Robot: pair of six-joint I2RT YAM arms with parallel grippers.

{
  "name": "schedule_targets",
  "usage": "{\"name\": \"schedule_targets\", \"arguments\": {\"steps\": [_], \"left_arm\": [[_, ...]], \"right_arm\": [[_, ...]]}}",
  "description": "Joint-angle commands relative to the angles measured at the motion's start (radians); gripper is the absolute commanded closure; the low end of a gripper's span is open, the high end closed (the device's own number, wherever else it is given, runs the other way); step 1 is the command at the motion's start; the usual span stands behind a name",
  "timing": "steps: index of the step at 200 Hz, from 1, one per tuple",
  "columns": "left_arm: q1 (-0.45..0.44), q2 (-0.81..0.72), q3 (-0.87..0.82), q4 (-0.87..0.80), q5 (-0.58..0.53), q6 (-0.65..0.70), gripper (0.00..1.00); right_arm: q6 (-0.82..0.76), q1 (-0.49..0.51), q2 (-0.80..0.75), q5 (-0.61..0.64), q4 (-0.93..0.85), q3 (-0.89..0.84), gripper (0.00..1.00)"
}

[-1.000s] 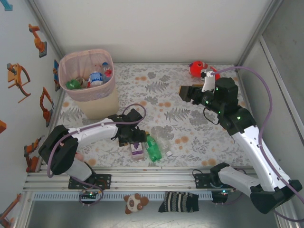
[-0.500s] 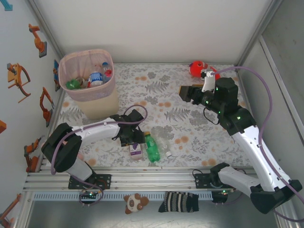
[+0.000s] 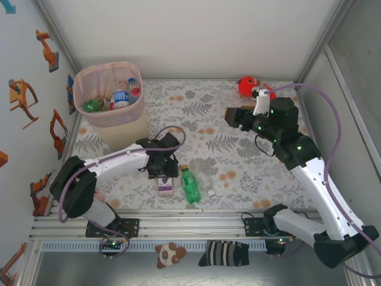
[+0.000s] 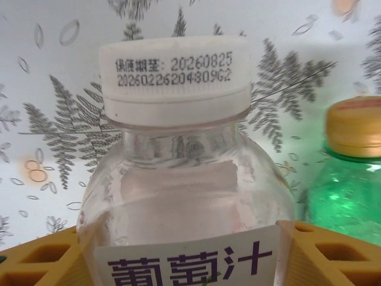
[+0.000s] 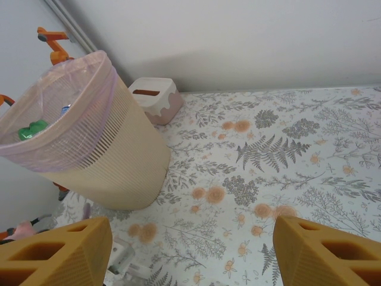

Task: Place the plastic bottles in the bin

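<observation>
Grey ferns and orange blossoms pattern the white table [image 3: 238, 149]. The bin [image 3: 126, 134] is pink above cream. The clear bottle [image 4: 184, 190] has a white cap and purple lettering, the green bottle [image 4: 348, 193] a yellow cap.

Clear bottle [image 4: 178, 190] body cut off at bottom edge; green bottle [image 4: 346, 196] cropped at right edge.

The desk [image 3: 238, 119] wears a pale cloth printed with grey fern leaves and small orange blossoms. Plain white walls close it in: a back wall [image 3: 190, 36], a left wall [image 3: 24, 59] and a right wall [image 3: 351, 89], joined by silver metal corner posts [image 3: 56, 30]. Orange cartoon stickers [image 3: 22, 98] dot the left wall. A small pink-and-white box [image 5: 156, 98] sits by the back wall. A ribbed aluminium rail [image 3: 190, 223] runs along the near edge. The light is soft and even, with faint shadows.
</observation>
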Motion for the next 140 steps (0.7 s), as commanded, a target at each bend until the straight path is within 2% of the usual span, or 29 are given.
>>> {"name": "schedule_targets", "arguments": {"steps": [1,66,140], "left_arm": [[0.013,-0.064,0.069,-0.080,-0.044,0.070,0.38],[0.103,-0.131,0.294,-0.121,-0.053,0.265,0.40],[0.234,-0.038,0.683,-0.215,-0.022,0.467,0.41]], "right_arm": [[0.005,0.000,-0.011,0.010,0.018,0.017,0.29],[0.003,0.000,-0.010,0.013,0.021,0.015,0.30],[0.003,-0.001,0.004,0.014,0.022,0.028,0.30]]}}
